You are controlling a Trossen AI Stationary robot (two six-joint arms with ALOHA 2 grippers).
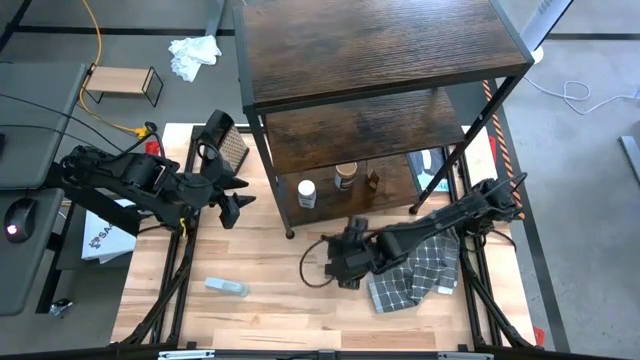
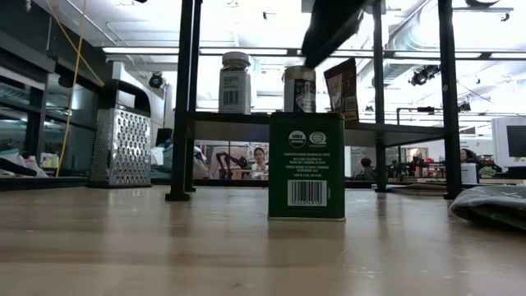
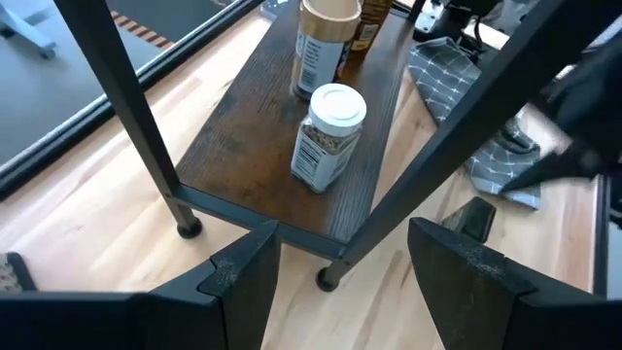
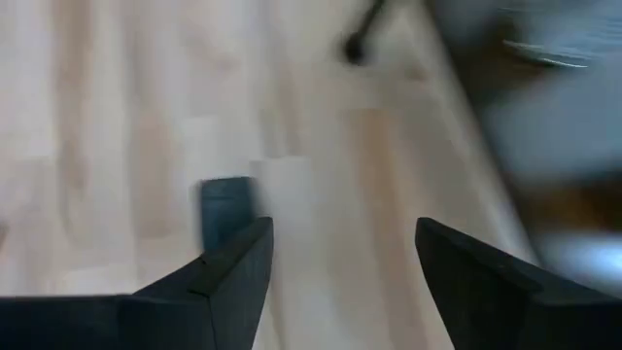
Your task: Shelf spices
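The shelf (image 1: 380, 50) stands at the table's far side. On its lowest board (image 3: 253, 146) stand a white-capped jar (image 3: 328, 136), a tan-lidded jar (image 3: 321, 49) and a reddish-brown packet (image 2: 343, 89). A dark green tin (image 2: 306, 164) stands upright on the table in front of the shelf. My right gripper (image 4: 340, 233) hangs open above the table, with the tin (image 4: 226, 209) beside one finger. My left gripper (image 3: 345, 253) is open and holds nothing, left of the shelf's near-left leg.
A metal box grater (image 1: 225, 140) stands left of the shelf. A clear flat plastic object (image 1: 227, 288) lies on the near left of the table. A checked cloth (image 1: 415, 270) lies under my right arm. A small light-wood stand (image 1: 125, 82) sits on the floor beyond the table.
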